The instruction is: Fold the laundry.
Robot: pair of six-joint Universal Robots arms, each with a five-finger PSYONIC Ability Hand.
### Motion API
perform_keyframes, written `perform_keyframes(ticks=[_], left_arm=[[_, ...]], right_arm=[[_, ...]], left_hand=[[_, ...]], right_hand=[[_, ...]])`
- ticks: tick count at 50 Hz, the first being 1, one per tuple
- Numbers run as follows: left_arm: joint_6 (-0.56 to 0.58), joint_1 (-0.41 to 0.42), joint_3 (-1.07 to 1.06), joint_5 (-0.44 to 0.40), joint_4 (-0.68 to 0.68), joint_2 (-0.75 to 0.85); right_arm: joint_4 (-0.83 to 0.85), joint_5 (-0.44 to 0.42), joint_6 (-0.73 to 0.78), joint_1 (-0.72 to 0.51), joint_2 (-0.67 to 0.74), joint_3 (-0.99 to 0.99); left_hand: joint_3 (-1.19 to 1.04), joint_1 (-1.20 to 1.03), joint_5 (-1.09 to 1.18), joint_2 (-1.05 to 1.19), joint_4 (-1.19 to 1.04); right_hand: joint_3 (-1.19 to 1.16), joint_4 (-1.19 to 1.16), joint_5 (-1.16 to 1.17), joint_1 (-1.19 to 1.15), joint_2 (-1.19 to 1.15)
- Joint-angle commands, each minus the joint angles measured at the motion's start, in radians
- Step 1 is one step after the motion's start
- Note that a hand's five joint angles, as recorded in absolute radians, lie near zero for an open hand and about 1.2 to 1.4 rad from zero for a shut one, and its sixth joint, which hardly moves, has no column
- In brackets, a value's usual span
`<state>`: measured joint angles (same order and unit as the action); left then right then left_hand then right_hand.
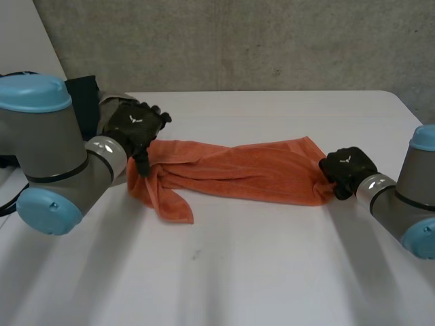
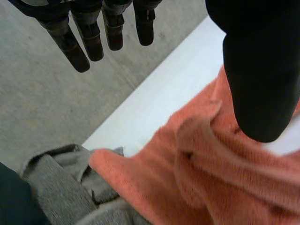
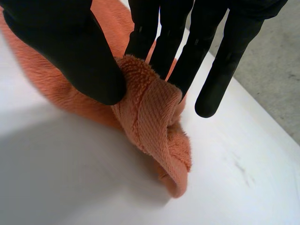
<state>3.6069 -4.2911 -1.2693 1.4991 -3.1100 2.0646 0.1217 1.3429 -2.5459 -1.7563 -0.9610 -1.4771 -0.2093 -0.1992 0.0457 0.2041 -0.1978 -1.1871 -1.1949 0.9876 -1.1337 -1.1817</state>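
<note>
Our orange towel [image 1: 238, 173] lies stretched across the desk [image 1: 238, 272], nearer its far edge. Our right hand [image 1: 348, 168] pinches its right end, thumb against fingers. Our left hand [image 1: 136, 125] spreads wide over the other end.

The towel [image 1: 245, 173] is orange terry cloth, matt and nubbly. By the right hand [image 3: 70, 51] its hem shows a tighter ribbed weave with a fuzzy edge. Both that hand and the left hand [image 2: 262, 70] look like matt black plastic or rubber, smooth on the thumbs. The grey cloth [image 2: 51, 192] is a soft, dull knit with a coarse grain. The table [image 1: 272, 272] is white, smooth and matt, with faint scuffs. The wall [image 1: 238, 41] is rough, speckled grey, like concrete. The caps [image 1: 32, 92] look like smooth plastic with a soft sheen.
</note>
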Motion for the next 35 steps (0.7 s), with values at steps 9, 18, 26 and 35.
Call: perform_keyframes(ticks=[9, 18, 26, 35], left_arm=[[-0.356, 0.139, 0.186, 0.301, 0.085, 0.181], [-0.402, 0.094, 0.421, 0.48, 0.29, 0.376], [-0.43, 0.074, 0.481, 0.487, 0.401, 0.408], [-0.39, 0.079, 0.381, 0.377, 0.386, 0.195]], right_arm=[[0.012, -0.033, 0.134, 0.067, -0.116, -0.178], [0.004, -0.105, 0.153, 0.113, -0.237, -0.279], [0.012, -0.134, 0.188, 0.129, -0.297, -0.331], [-0.01, -0.116, 0.248, 0.094, -0.306, -0.191]], left_hand=[[0.035, 0.025, -0.046, -0.03, 0.023], [0.035, 0.025, -0.046, -0.03, 0.023], [-0.827, -0.837, 0.816, 0.833, -0.839], [-1.187, -1.197, 1.176, 1.192, -1.198]], right_hand=[[-0.209, -0.201, 0.234, -0.263, -0.215], [-0.209, -0.201, 0.234, -0.263, -0.215], [-0.209, -0.201, 0.234, -0.263, -0.215], [1.013, 1.02, -0.988, 0.959, 1.007]])
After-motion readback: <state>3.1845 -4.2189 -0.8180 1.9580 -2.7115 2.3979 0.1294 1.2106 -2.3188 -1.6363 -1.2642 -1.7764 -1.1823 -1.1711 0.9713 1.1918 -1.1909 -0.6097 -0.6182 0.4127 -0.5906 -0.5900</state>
